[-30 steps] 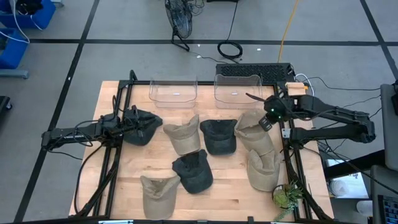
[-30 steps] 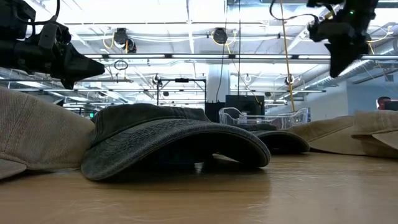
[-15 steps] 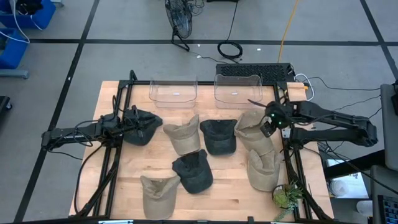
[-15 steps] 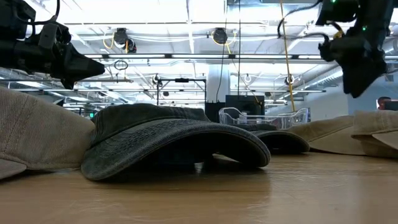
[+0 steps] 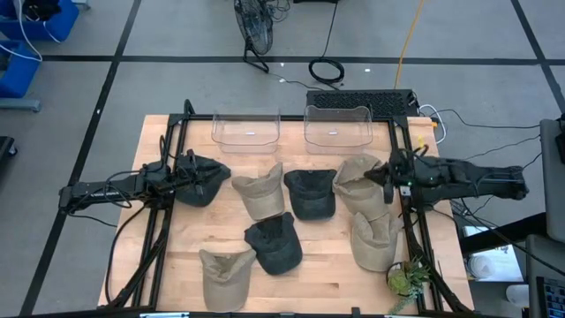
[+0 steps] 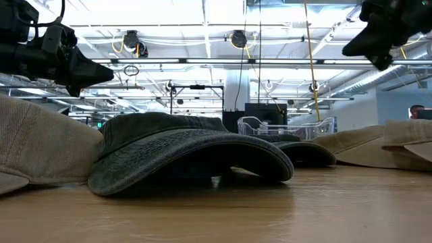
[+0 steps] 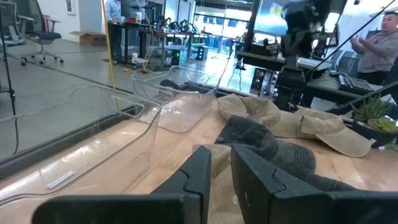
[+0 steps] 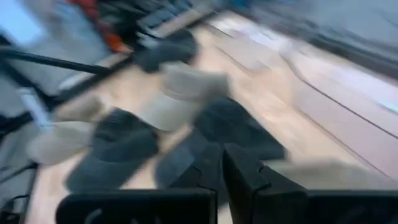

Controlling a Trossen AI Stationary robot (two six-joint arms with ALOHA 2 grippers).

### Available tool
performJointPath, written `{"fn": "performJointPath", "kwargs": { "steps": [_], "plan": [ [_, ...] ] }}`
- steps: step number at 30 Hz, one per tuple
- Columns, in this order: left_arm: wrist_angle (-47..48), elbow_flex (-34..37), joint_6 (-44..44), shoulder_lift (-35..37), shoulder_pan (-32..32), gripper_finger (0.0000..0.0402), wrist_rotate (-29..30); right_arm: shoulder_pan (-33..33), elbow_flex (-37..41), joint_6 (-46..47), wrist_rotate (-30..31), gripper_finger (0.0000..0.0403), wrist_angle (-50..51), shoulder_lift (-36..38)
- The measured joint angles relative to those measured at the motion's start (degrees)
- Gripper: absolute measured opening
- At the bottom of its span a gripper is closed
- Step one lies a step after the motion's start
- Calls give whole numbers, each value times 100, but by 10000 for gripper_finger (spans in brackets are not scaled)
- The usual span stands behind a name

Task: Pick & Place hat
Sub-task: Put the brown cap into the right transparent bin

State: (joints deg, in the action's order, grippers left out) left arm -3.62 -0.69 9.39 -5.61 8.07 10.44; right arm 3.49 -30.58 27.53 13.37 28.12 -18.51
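Note:
Several caps lie crown-up on the wooden table, some dark and some tan. My left gripper (image 5: 196, 176) hangs slightly open in the air over the dark cap (image 5: 203, 184) at the table's left, raised well above the table in the low view (image 6: 101, 71). Its fingers stand close together in the left wrist view (image 7: 221, 169). My right gripper (image 5: 382, 177) is shut and hovers by the right edge of the tan cap (image 5: 357, 184), high up in the low view (image 6: 352, 48). The right wrist view (image 8: 221, 163) is blurred and looks out over dark and tan caps.
Two clear plastic bins (image 5: 245, 129) (image 5: 336, 125) stand at the table's far edge. More caps lie in the middle (image 5: 311, 193) (image 5: 259, 194) (image 5: 274, 244) and near the front (image 5: 225, 275) (image 5: 373, 240). A small plant (image 5: 407, 279) sits at the near right corner. A person (image 7: 379, 46) stands beyond the table.
My right gripper has tipped from pointing steeply down to slanting toward the table's left. It dipped, then rose again, and drew slightly away from the right edge while closing. The caps have not moved.

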Motion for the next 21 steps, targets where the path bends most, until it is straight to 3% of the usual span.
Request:
{"fn": "performJointPath", "kwargs": {
  "steps": [5,8,21],
  "plan": [
    [0,0,0,0,1,67,0,601,1459,-1053,-9,1,-2179,492],
    [0,0,0,0,-1,67,0,844,1996,-1273,11,1,-2790,663],
    [-8,0,0,-2,-1,67,-1,975,2164,-2413,385,0,-2054,1834]
  ]
}}
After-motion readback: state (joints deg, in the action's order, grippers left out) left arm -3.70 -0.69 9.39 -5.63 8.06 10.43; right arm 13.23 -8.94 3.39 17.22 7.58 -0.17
